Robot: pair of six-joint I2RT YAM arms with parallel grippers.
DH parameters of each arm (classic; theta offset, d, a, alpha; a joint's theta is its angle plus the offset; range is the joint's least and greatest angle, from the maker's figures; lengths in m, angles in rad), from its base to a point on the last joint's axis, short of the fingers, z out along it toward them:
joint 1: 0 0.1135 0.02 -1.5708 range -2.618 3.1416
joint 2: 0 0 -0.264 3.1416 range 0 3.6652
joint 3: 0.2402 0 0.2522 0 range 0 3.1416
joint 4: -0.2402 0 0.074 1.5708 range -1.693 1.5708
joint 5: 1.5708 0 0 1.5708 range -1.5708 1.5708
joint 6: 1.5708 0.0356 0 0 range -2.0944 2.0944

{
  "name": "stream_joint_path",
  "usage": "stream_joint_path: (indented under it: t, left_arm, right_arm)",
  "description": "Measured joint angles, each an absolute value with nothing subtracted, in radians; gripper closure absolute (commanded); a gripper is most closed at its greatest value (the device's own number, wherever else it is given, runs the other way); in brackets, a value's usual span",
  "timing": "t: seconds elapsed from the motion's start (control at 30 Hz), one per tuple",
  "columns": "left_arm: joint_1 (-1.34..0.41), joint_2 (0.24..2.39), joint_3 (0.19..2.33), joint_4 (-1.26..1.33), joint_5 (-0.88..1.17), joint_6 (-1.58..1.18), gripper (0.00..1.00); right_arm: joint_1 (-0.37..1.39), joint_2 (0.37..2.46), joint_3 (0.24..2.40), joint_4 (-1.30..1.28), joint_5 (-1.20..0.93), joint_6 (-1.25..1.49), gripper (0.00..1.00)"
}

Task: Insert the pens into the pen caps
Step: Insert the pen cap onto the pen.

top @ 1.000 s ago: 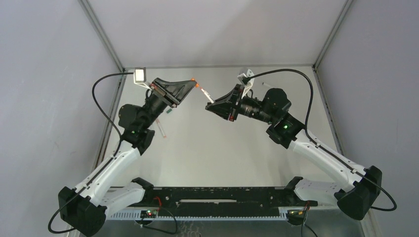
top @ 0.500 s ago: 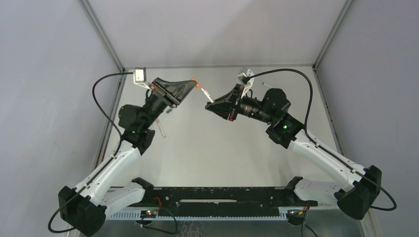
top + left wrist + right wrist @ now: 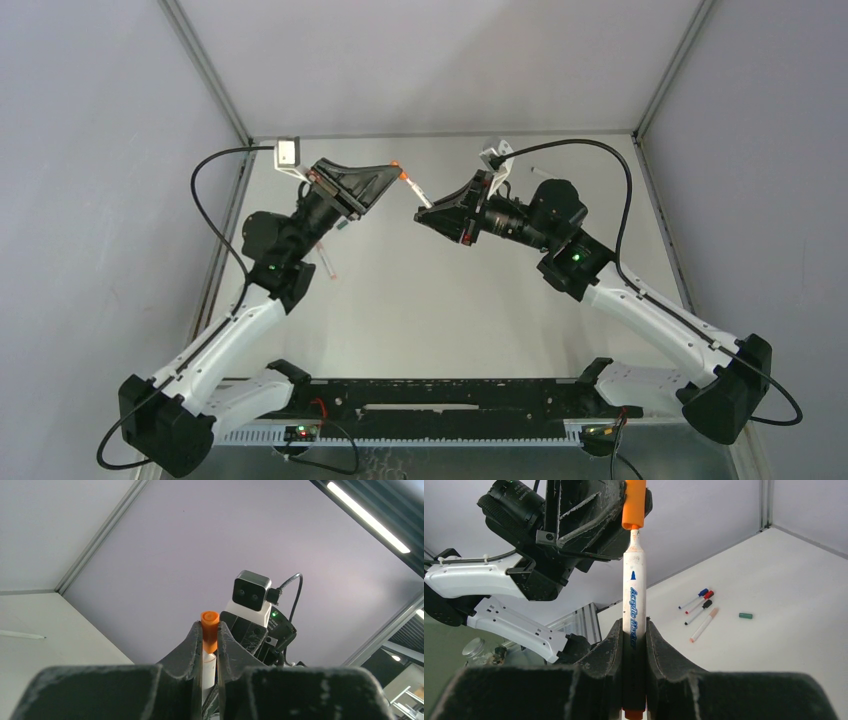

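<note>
Capping of the orange marker in mid-air, nib only just at the cap's mouth.

Pinches the orange cap point(image 3: 634, 505) in the left pincer point(image 3: 390, 168), well above the surface point(image 3: 784, 630); clamps the white pen point(image 3: 633, 585) by its barrel in the right pincer point(image 3: 634, 630), nib touching or barely inside the cap, not seated. Leaves, by the look of it, most of this push undone. Shows on the surface a blue pen point(image 3: 694, 599), red pen point(image 3: 700, 602) and black pen point(image 3: 698, 613) that look capped, a pinkish pen point(image 3: 704, 625) too small to judge, and a loose green cap point(image 3: 745, 615) near them. Suggests about half done.
</note>
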State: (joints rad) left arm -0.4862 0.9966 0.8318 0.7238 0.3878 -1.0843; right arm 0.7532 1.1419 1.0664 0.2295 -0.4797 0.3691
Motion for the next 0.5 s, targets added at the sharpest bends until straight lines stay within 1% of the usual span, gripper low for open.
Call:
stream_joint_path:
  t: [0.43,0.47,0.5]
  left_arm:
    - [-0.506,1.013,0.832,0.715,0.411,-1.058,1.0]
    - [-0.506,1.014,0.832,0.715,0.412,-1.054,0.99]
    - [-0.506,1.013,0.832,0.716,0.415,-1.048,0.96]
  right_arm:
    - [0.752,1.148,1.066,0.239,-0.482,0.373,1.0]
    - [0.749,1.149,1.066,0.241,-0.485,0.377,1.0]
    - [0.745,1.15,1.066,0.243,-0.493,0.382,1.0]
